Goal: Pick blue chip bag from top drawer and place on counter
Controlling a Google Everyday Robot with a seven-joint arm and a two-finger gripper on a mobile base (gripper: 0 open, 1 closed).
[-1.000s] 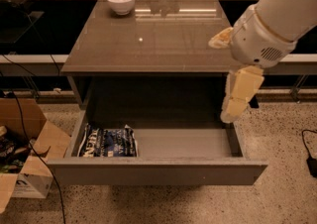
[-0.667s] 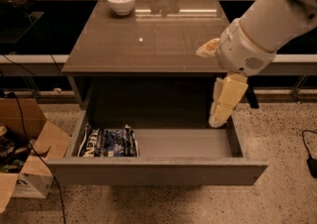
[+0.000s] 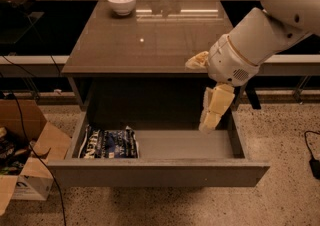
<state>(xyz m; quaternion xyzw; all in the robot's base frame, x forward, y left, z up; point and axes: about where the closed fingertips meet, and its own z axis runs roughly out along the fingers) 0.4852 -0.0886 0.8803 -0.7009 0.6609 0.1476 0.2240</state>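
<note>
The blue chip bag [image 3: 109, 143] lies flat in the left end of the open top drawer [image 3: 160, 172], its white lettering facing up. The counter [image 3: 150, 37] is the glossy grey-brown top above the drawer. My gripper [image 3: 198, 96] hangs over the right part of the drawer, just in front of the counter's front edge and well to the right of the bag. Its cream fingers [image 3: 215, 109] are spread apart with nothing between them. The white arm reaches in from the upper right.
A white bowl [image 3: 122, 2] stands at the counter's back left. An open cardboard box [image 3: 27, 157] with cables sits on the speckled floor left of the drawer. A black cable [image 3: 312, 157] lies on the floor at the right.
My gripper has moved left and a little lower, from beside the drawer's right end to over its right part. The bag and drawer have not moved.
</note>
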